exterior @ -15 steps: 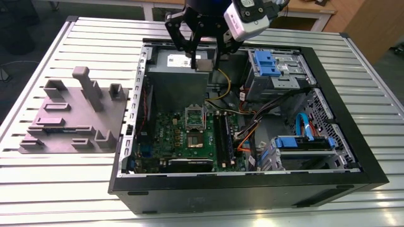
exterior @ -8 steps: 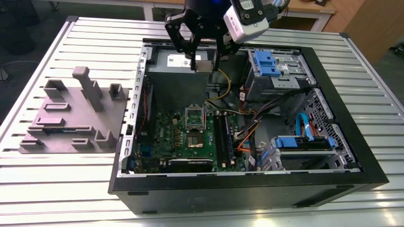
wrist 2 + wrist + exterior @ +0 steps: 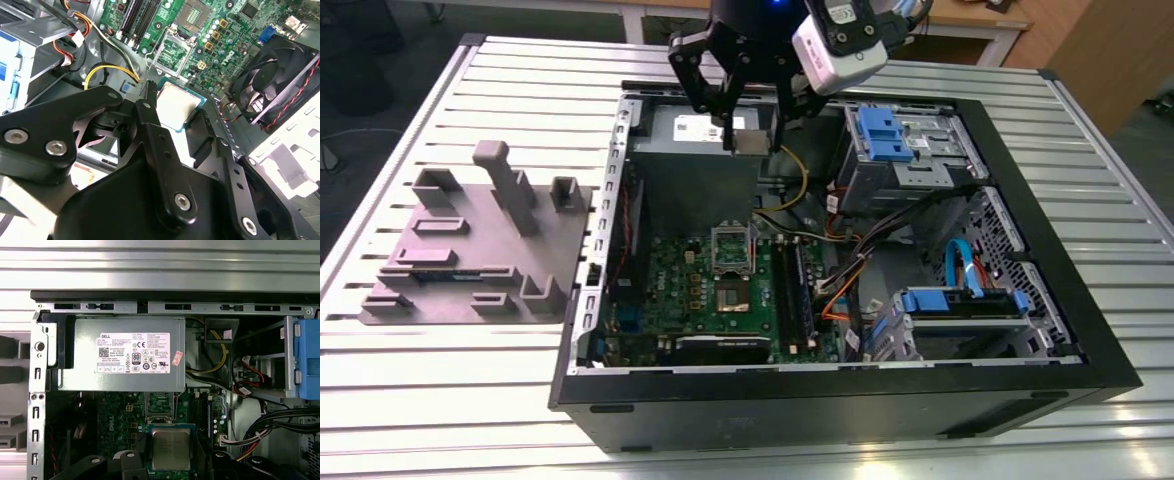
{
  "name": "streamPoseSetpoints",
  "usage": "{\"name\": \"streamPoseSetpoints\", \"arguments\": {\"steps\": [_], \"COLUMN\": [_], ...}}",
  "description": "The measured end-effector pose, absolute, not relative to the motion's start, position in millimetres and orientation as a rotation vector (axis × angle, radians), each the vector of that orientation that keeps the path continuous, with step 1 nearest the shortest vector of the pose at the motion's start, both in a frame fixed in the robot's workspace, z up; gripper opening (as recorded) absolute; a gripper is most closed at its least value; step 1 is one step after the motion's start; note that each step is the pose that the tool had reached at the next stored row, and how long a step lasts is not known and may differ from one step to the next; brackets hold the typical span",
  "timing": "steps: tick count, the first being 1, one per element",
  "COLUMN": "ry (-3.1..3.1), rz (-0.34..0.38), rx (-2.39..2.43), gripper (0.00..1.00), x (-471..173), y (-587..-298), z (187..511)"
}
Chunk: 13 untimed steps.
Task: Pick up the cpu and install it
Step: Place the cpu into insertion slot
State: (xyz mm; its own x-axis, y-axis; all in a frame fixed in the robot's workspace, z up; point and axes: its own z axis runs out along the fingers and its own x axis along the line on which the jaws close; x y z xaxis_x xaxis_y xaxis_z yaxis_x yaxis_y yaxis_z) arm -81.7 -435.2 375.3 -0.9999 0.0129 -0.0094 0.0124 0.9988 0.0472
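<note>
Fixture block (image 3: pixel 474 250) of grey plastic sits on the slatted desk (image 3: pixel 454 400) at the exterior view's left, just beside the open computer case (image 3: pixel 587 330). Inside the case, in the lower middle of the frame, lies the green motherboard (image 3: pixel 720 290) with its socket (image 3: pixel 731 293). In the upper middle, the tool (image 3: pixel 747 135) hangs over the labelled power supply (image 3: pixel 687 150). It is closed on the cpu (image 3: pixel 749 141), pinching it by two opposite edges well above the board. Blue drive bays (image 3: pixel 894 130) stand to the exterior view's right.

The chip looks light and stiff, with a smooth metal lid that could slip, and its underside is probably delicate — so the bare edges are the sensible place to hold it. Both wrist views show the lid facing up toward the cameras and lying about flat. It is square, so it has no real long axis; its sides run roughly parallel with the case walls.
</note>
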Motion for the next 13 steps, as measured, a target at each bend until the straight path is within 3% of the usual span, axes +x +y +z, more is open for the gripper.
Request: {"name": "streamPoseSetpoints", "arguments": {"steps": [13], "ry": [3.131], "rz": [0.074], "rx": [0.02], "gripper": [0.47], "x": [-81.7], "y": [-435.2], "z": [373.0]}}
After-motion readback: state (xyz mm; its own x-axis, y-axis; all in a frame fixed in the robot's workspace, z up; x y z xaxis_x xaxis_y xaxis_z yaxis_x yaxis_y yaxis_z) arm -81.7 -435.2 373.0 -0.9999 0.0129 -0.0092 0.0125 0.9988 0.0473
